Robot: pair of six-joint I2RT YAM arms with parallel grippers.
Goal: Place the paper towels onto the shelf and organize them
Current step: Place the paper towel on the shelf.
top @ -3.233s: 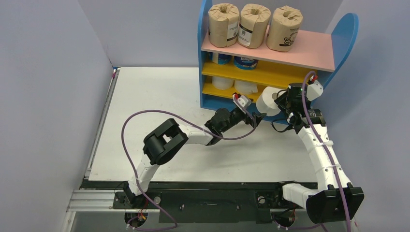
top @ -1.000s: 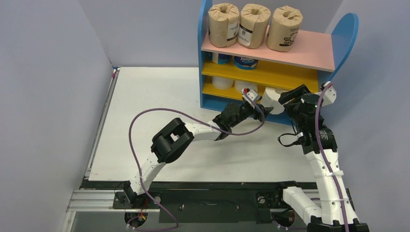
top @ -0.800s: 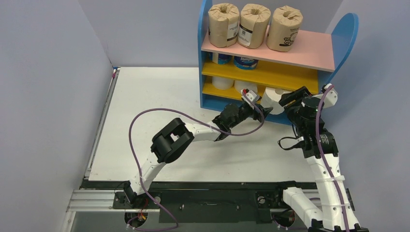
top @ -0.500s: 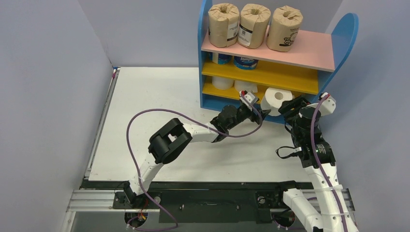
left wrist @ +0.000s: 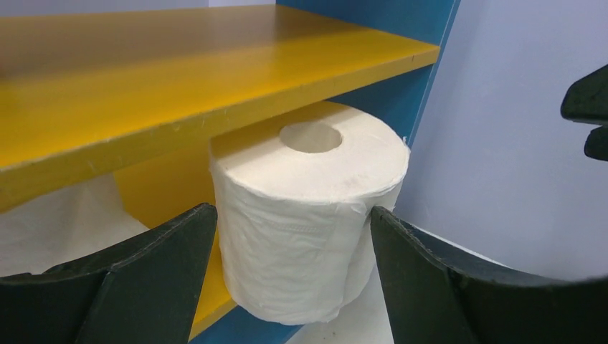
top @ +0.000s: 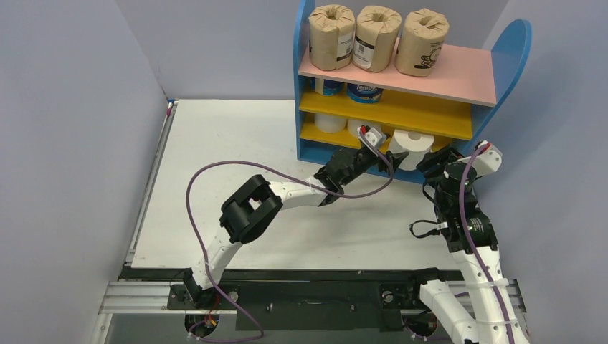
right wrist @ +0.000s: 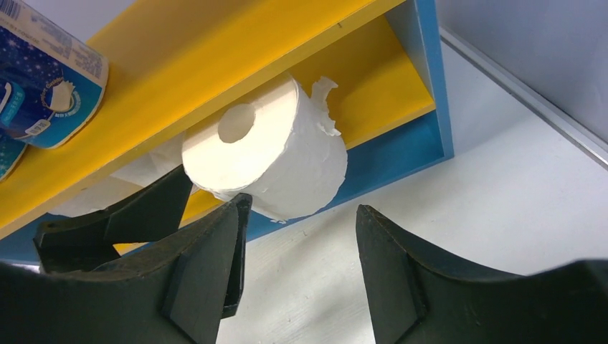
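The shelf point(top: 459, 75) carries three brown-wrapped rolls point(top: 373, 37) on its pink top and blue "Tempo" rolls point(top: 364, 92) on the middle yellow board. White rolls point(top: 330, 123) sit on the bottom board. One plain white roll point(top: 412, 145) stands upright at the bottom board's front right edge, overhanging it point(left wrist: 308, 215). My left gripper point(top: 381, 154) is open, its fingertips at either side of this roll point(left wrist: 294, 215). My right gripper point(top: 437, 163) is open and empty, a little in front of the roll point(right wrist: 302, 208). The roll point(right wrist: 265, 154) shows above its fingers.
The blue right side panel point(top: 510, 43) stands close behind my right wrist. Purple walls enclose the white table point(top: 229, 158). A left gripper finger point(right wrist: 115, 222) shows in the right wrist view, beside the right gripper's left finger.
My right gripper has let go of the white roll and drawn back toward the near side. The roll now stands on the bottom board's edge. My left gripper has moved up to it.
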